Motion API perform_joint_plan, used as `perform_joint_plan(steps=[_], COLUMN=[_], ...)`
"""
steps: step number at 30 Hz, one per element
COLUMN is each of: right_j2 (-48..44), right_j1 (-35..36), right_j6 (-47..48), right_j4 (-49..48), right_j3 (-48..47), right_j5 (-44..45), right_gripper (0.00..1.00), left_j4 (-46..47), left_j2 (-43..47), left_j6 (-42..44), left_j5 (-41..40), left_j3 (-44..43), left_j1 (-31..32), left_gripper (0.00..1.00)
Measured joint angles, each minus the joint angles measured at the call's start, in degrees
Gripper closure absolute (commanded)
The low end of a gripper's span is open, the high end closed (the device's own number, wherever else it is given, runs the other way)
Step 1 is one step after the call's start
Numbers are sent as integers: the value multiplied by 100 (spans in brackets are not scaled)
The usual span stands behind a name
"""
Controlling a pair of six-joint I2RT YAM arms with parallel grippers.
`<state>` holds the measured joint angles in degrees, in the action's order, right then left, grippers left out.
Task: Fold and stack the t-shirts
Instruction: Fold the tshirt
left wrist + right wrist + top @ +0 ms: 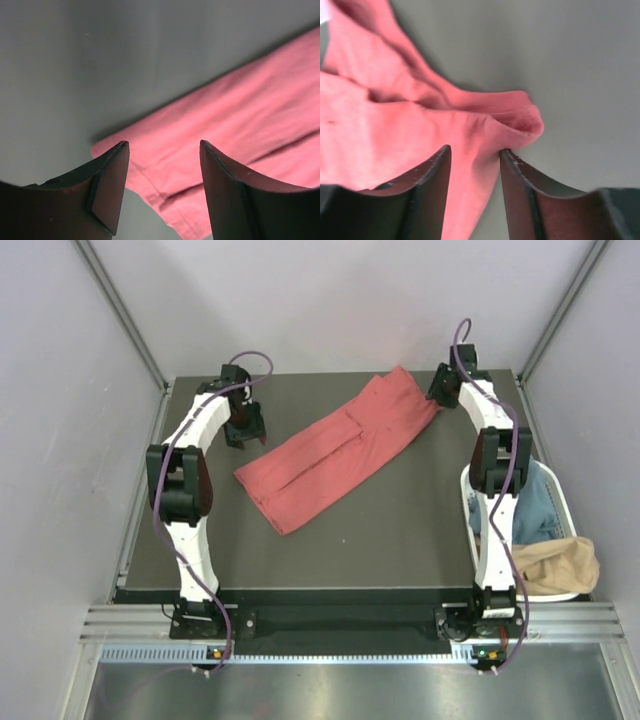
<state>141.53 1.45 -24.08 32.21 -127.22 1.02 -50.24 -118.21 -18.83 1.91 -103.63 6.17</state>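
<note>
A coral-red t-shirt (340, 450), folded into a long strip, lies diagonally across the dark table. My left gripper (246, 437) hangs open and empty just left of the strip's near-left part. In the left wrist view my left gripper (163, 145) hovers above the shirt's corner (200, 150). My right gripper (440, 395) is at the strip's far right end. In the right wrist view my right gripper (475, 149) has its jaws parted, with a bunched end of the shirt (470, 125) lying between them; table shows beside the right finger. A blue shirt (540, 505) and a tan shirt (560, 565) lie in the basket.
A white slotted basket (466, 480) stands at the table's right edge beside the right arm. Grey walls close in the table on the left, back and right. The table's dark surface (400, 540) extends in front of the shirt.
</note>
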Motion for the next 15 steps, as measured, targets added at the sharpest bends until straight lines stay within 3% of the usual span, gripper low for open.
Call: perform_joint_plan(steps=[1, 5, 11, 15], right_j2=[-4, -385, -2048, -3351], right_j1=[2, 35, 334, 1259], right_j6=[-15, -48, -68, -361], right_j4=[48, 181, 275, -164], right_j3=[-39, 372, 2433, 4162], right_j5=[-72, -308, -892, -1600], right_gripper=[46, 39, 33, 31], left_j4=[-44, -179, -118, -28], left_j2=[-107, -260, -164, -101], left_j6=[59, 160, 149, 129], left_j5=[-48, -229, -297, -26], left_j3=[-50, 129, 1172, 1311], left_j1=[-13, -142, -568, -658], left_gripper=[37, 40, 39, 41])
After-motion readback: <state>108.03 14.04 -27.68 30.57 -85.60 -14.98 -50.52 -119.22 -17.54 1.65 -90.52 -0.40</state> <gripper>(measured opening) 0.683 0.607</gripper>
